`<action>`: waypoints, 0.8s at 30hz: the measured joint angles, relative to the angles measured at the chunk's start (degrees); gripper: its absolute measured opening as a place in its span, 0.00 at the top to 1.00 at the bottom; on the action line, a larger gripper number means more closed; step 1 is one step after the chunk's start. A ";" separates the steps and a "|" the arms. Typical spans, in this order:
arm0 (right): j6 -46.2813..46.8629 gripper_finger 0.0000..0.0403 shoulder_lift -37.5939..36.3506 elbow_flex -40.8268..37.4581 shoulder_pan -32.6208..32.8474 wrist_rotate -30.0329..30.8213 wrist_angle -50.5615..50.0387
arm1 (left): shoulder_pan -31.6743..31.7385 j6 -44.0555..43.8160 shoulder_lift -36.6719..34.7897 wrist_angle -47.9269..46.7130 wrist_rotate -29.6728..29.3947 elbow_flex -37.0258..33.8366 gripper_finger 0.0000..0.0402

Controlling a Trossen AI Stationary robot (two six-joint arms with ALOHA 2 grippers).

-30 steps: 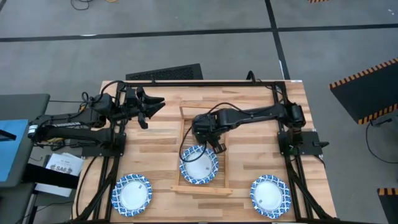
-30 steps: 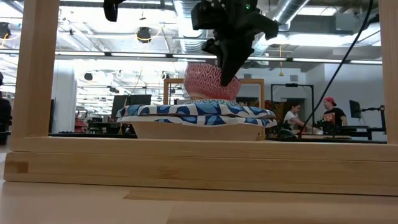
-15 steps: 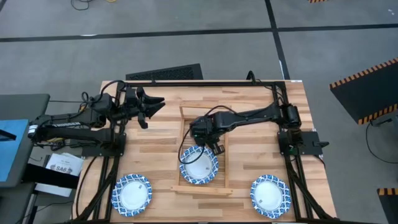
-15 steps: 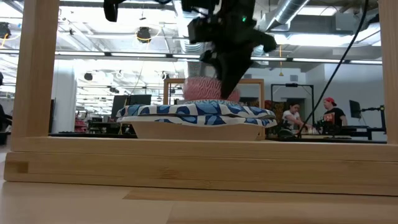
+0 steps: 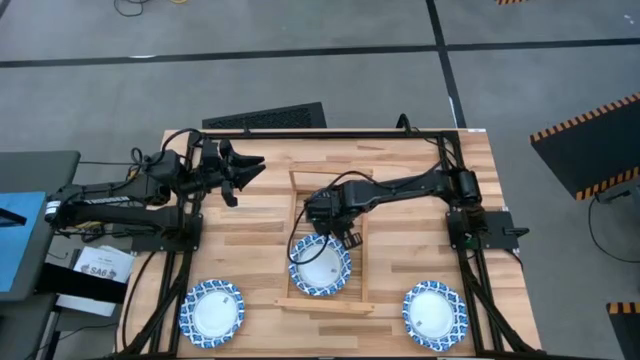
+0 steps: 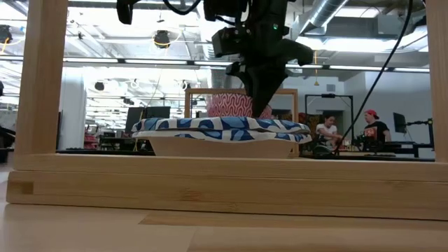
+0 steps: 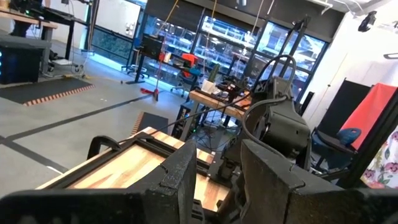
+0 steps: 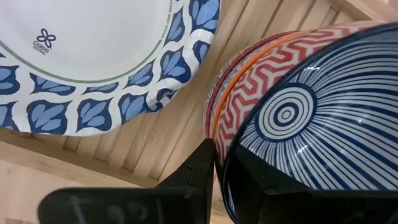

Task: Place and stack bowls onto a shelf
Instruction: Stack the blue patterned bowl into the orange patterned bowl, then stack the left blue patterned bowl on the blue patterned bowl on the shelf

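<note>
A stack of small nested bowls (image 8: 292, 106), red zigzag outside, orange rim between and dark-blue striped inside, is in my right gripper (image 8: 217, 158) over the far half of the slatted shelf (image 5: 363, 270). In the low view the red bowl (image 6: 231, 105) shows behind the wide blue-and-white bowl (image 6: 220, 129), which hides its base. That wide bowl (image 5: 320, 265) rests on the shelf's slats. My left gripper (image 5: 235, 170) is open, raised near the table's far left corner. My right gripper is opening at the rim of the nested small bowls (image 8: 214, 127) on the side facing the wide bowl. One finger (image 8: 196, 171) is outside the red wall and the other (image 8: 261, 180) inside the dark-blue bowl. It comes from above, pointing down. The stack sits upright.
Two more wide blue-and-white bowls lie on the table near its near edge, one left (image 5: 212, 312) and one right (image 5: 435, 315) of the shelf. The shelf's raised rim (image 6: 224, 175) runs around the slats. Slats (image 8: 155, 155) show bare between the wide bowl and the small stack.
My right gripper has come down with the small bowl stack. In the low view the red bowl has sunk from above the wide bowl's rim to partly behind it. The gripper has begun to open on the stack.
</note>
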 joint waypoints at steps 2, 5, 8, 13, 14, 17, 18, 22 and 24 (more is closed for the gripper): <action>0.16 0.81 0.00 0.00 0.00 0.00 -0.01 | 0.00 0.00 0.00 0.00 0.00 0.00 0.72; 0.18 0.76 0.00 0.00 0.12 0.02 0.00 | 0.00 -0.02 0.00 0.00 0.00 0.00 0.72; 0.34 0.66 0.00 0.29 0.43 0.71 -0.44 | 0.00 -0.02 0.00 0.00 0.00 0.00 0.72; 0.34 0.47 -0.02 4.09 0.87 2.35 -3.06 | 0.00 -0.02 0.00 -0.01 0.00 0.00 0.72; 0.38 0.44 -0.01 4.89 0.87 2.34 -3.75 | 0.00 -0.02 0.00 0.00 0.00 0.00 0.72; 1.58 0.38 -0.02 7.61 0.50 2.33 -6.97 | 0.00 -0.02 -0.02 -0.02 0.01 0.00 0.72; 2.06 0.37 -0.02 8.45 0.28 2.30 -8.47 | 0.00 -0.02 -0.02 -0.02 0.01 0.00 0.72; 4.81 0.36 -1.38 9.61 -0.90 -0.99 -14.62 | 0.00 -0.02 0.00 -0.02 0.02 0.00 0.72; 7.28 0.35 -3.39 8.60 -1.35 -3.35 -15.79 | 0.00 -0.02 0.00 -0.10 0.02 0.00 0.72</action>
